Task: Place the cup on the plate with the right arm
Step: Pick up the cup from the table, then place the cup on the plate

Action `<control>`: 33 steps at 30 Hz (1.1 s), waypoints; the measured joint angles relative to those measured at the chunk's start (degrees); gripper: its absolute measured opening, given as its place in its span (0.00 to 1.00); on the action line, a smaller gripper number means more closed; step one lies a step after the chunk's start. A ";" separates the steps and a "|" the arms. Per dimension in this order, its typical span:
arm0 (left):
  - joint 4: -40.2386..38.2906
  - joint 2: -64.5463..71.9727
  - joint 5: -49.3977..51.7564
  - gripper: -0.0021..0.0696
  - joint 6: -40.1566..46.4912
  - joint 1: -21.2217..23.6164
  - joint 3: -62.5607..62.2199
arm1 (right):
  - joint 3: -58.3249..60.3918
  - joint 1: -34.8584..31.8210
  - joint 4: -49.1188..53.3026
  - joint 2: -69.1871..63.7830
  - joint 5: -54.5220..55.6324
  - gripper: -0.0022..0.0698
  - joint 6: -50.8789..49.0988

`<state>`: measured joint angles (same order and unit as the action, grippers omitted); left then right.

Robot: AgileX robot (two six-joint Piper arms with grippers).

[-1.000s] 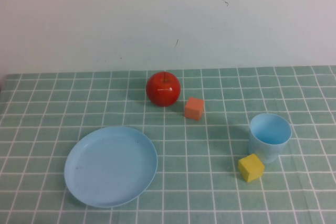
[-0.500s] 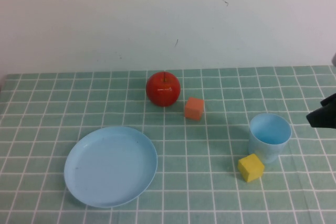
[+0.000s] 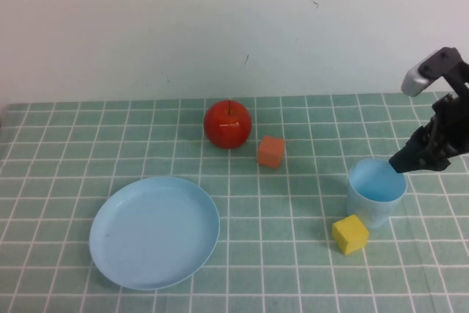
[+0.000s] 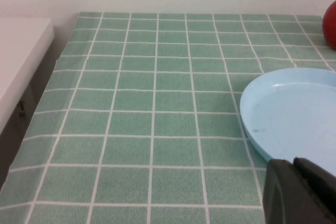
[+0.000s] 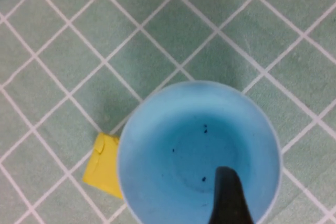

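Right gripper (image 3: 407, 160) poised at cup (image 3: 376, 190) rim, one finger (image 5: 228, 195) inside cup, opening width unclear; cup upright, yellow block (image 3: 350, 234) touching it, well right of plate (image 3: 154, 231); left gripper (image 4: 299, 192) beside plate

A robot test bench: table (image 3: 73, 130) under green checked cloth, bare white wall (image 3: 146, 20), toy apple (image 3: 228, 124) and blocks (image 3: 271, 151).

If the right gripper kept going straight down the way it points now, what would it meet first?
Most likely the cup: the right gripper is over its rim, one finger showing against the inside. Depth unclear. The left gripper is held higher, beside the plate.
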<state>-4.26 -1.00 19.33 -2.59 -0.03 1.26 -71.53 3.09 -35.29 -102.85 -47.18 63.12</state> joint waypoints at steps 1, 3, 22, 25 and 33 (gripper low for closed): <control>0.00 0.00 0.00 0.02 0.00 0.00 0.00 | -0.46 0.18 0.00 -1.06 0.00 0.62 0.00; 0.00 0.00 0.00 0.02 0.00 0.00 0.00 | -1.08 0.31 0.05 -3.17 0.10 0.62 0.20; 0.00 0.00 0.00 0.02 0.00 0.00 0.00 | -5.68 6.62 0.00 -9.14 -1.10 0.07 0.51; 0.00 0.00 0.00 0.02 0.00 0.00 0.00 | -9.17 12.19 -0.76 -9.14 -2.36 0.07 -1.23; 0.00 0.00 0.00 0.02 0.00 0.00 0.00 | -17.75 28.79 -3.23 -9.42 5.89 0.07 -1.24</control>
<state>-4.26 -1.00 19.33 -2.59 -0.03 1.26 -89.28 31.88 -38.52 -112.27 -41.29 61.88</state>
